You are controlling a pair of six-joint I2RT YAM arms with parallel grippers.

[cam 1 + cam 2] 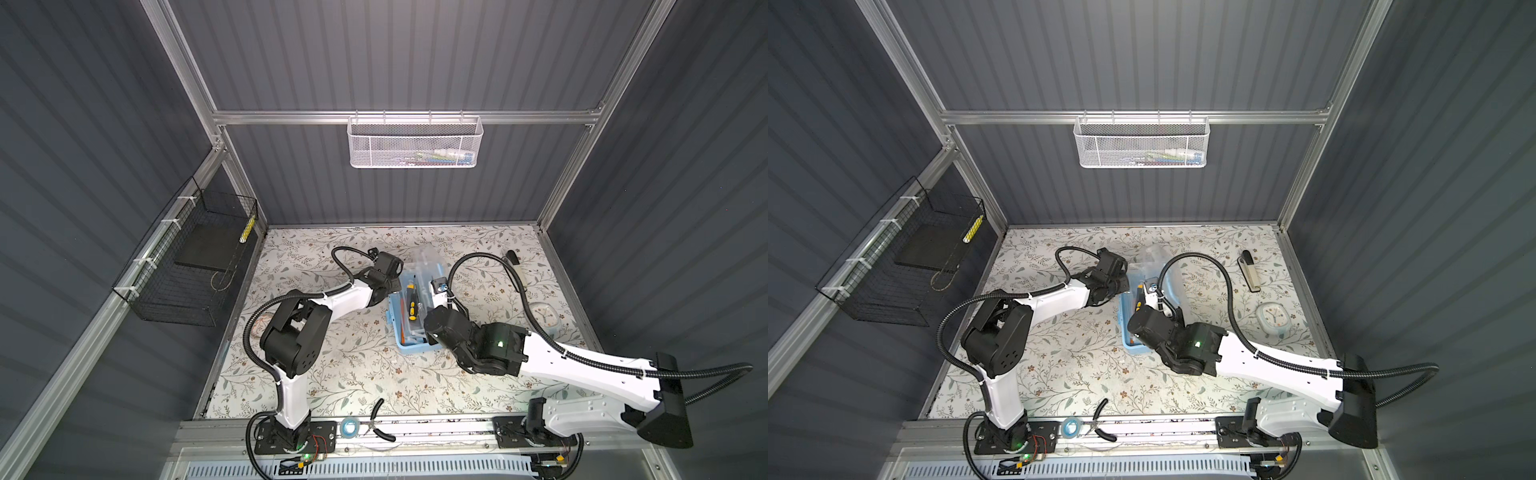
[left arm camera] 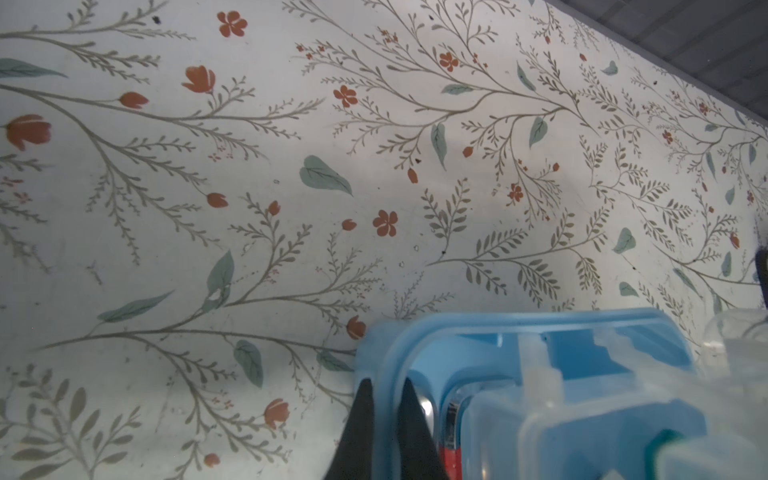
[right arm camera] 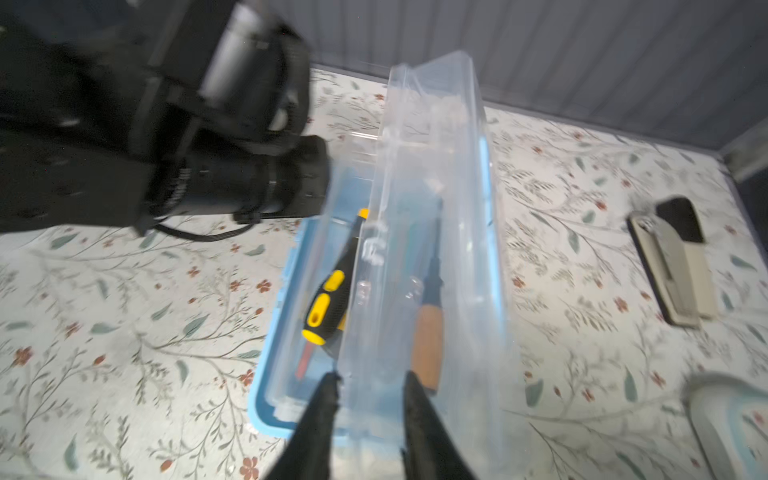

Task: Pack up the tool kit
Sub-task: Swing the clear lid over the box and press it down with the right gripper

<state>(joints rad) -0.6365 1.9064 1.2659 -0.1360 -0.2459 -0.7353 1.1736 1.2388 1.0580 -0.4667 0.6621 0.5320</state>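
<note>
The left gripper (image 2: 384, 415) was pinched on the blue left rim of the tool box (image 1: 409, 347), which sat mid-table with its clear lid (image 3: 436, 166) raised (a yellow-black screwdriver (image 3: 326, 301) lay inside). The right gripper (image 3: 370, 390) stood spread, straddling the lid's near end.

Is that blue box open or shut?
Open: the clear lid stands raised off the box, and a screwdriver shows inside.
</note>
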